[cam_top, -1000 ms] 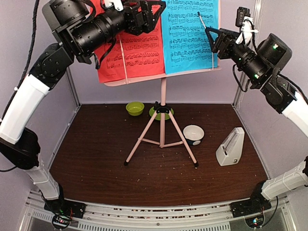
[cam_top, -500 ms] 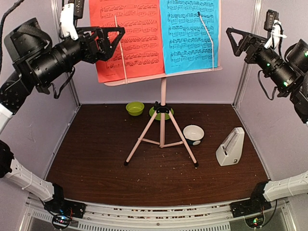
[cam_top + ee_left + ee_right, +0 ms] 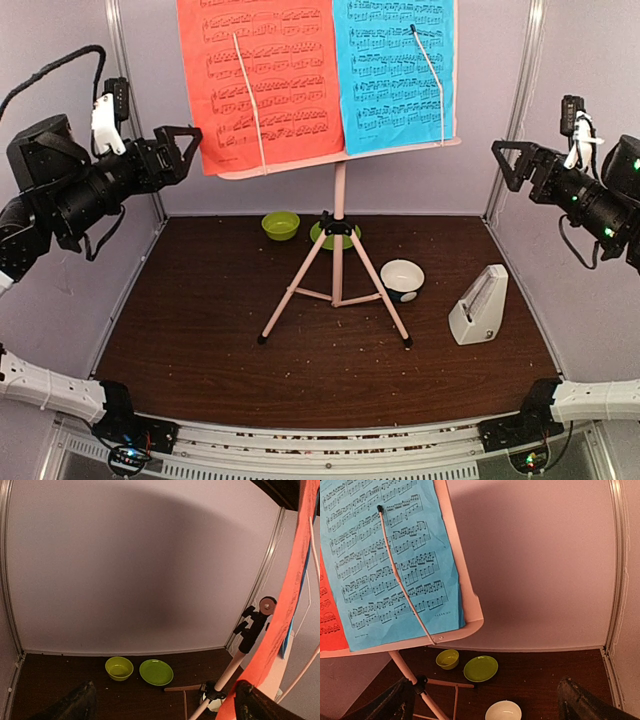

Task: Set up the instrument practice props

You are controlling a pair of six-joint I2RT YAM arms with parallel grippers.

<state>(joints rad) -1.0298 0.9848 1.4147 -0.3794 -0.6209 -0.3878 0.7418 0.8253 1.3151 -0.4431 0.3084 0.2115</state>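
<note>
Left wrist view gives me my left fingers (image 3: 75, 705) as two dark tips in the bottom corners, spread wide with nothing between them. The right wrist view shows the same for my right fingers (image 3: 390, 705): wide apart and empty. From the top external view, both arms hang high off the counter (image 3: 200, 340), the left one by the left wall and the right one by the right wall. The right one is apart from the stand (image 3: 338, 255), but the left one's fingertips are right by the red sheet's left edge.

The stand is upright at the middle of the counter, toward the far side, with its three legs splayed. On its tilted desk rest the red sheet (image 3: 260, 80) on the left and the blue sheet (image 3: 395, 70) on the right, side by side. I see a thin pale arm lying across each.

The metronome (image 3: 478, 310) stands upright on the counter, right of the stand and near the right wall, clear of the legs. The white bowl (image 3: 402, 277) sits just beside the right leg, between stand and metronome. The green bowl (image 3: 281, 225) and green plate (image 3: 156, 672) sit at the far edge behind the stand, and the stand's hub partly hides the plate from above.
</note>
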